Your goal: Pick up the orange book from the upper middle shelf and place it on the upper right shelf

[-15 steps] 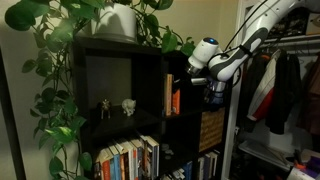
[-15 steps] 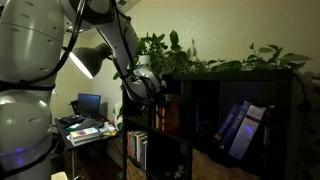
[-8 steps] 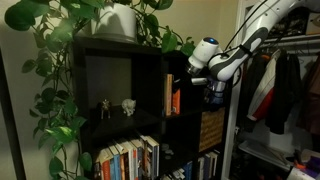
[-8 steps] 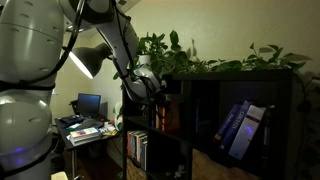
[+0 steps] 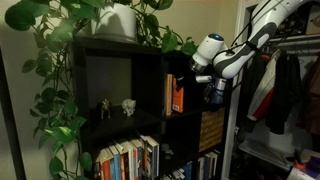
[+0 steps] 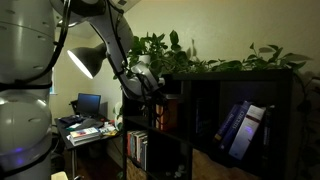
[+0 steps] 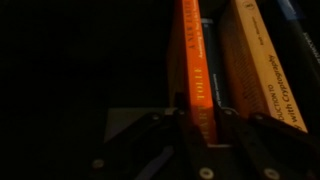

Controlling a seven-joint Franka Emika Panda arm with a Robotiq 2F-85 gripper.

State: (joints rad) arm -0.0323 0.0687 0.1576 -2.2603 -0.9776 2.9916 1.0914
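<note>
A black bookcase stands under trailing green leaves. In the bookcase's top row, the wide left cell holds small figurines. Next along, in the upper middle shelf, the orange book stands upright, with a tan book just to its left. The hand reaches in from the bookcase's front, a finger on each side of the orange spine. The wrist view is dim, but the hand looks clamped on the book. At the bookcase's right end, the upper right shelf holds leaning blue books.
</note>
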